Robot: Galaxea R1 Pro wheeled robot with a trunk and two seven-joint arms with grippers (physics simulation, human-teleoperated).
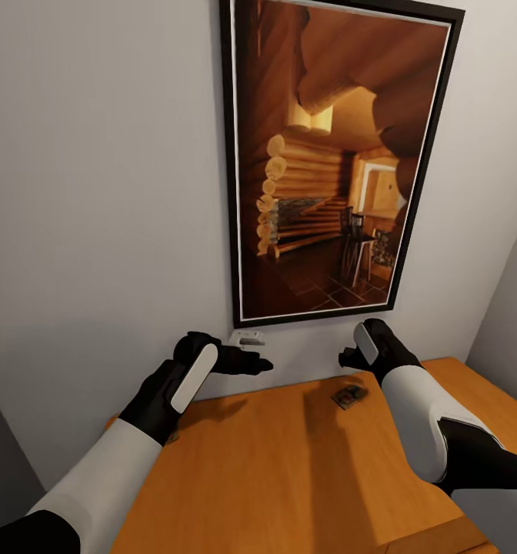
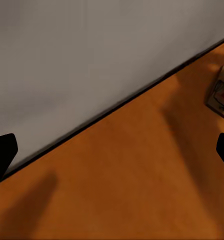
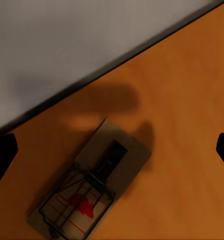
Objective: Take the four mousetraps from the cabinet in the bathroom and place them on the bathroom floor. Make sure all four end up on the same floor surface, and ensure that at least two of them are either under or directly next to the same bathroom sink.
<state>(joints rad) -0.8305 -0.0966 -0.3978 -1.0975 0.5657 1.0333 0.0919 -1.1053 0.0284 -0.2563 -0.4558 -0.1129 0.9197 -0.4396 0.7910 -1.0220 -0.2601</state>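
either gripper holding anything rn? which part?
Nothing held. Right gripper is open above the mousetrap on the cabinet top; left gripper is open over bare wood.

Framed picture: black frame, log-cabin interior, on grey wall | wall outlet: small, white, at picture's bottom-left corner

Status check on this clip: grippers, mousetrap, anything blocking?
Left gripper open, empty, above cabinet top. Right gripper open, hovering over one mousetrap lying flat on the top near the wall. Nothing between fingers and trap.
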